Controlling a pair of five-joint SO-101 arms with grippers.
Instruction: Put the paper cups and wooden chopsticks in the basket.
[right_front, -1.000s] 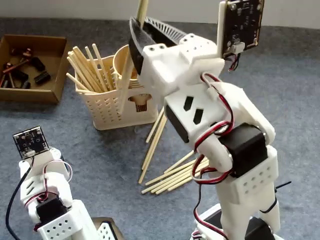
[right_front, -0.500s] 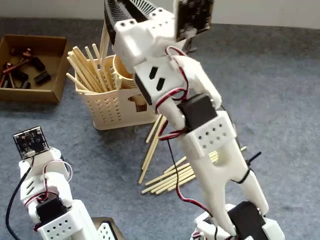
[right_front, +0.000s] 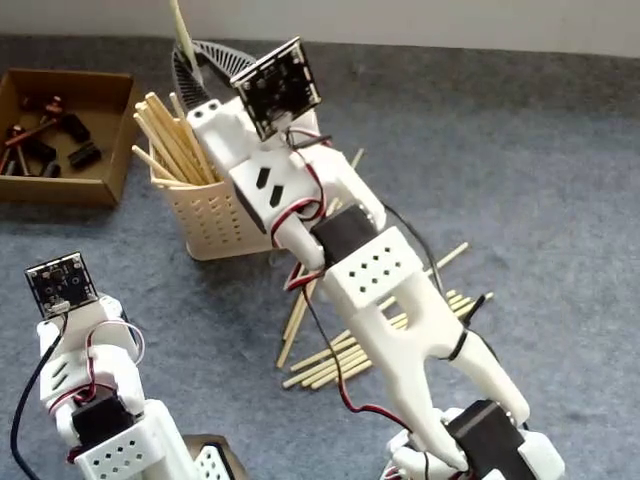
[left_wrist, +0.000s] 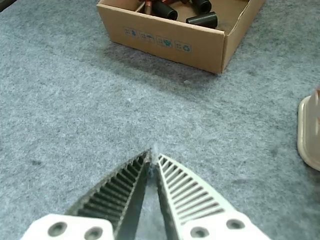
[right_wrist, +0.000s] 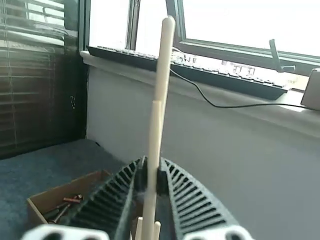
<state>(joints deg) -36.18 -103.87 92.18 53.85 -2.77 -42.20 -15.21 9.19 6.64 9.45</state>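
Right gripper (right_wrist: 150, 174): clamped on your chopstick (right_wrist: 161, 90), axis upright.
Basket (right_front: 215, 220): just below; you should lower straight down.
Left gripper (left_wrist: 151, 159): closed, empty.

Basket (right_front: 215, 215): finished in cream, patterned with rows of holes. Chopsticks (right_front: 335, 358): coloured pale tan. Table (right_front: 560, 200): covered in grey.

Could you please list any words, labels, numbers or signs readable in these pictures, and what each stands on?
No text reads as words or numbers.
Cardboard box: a row of small blue-green printed marks on its side wall, too small to read.
Circuit board on the right arm's wrist: any print too small to read.
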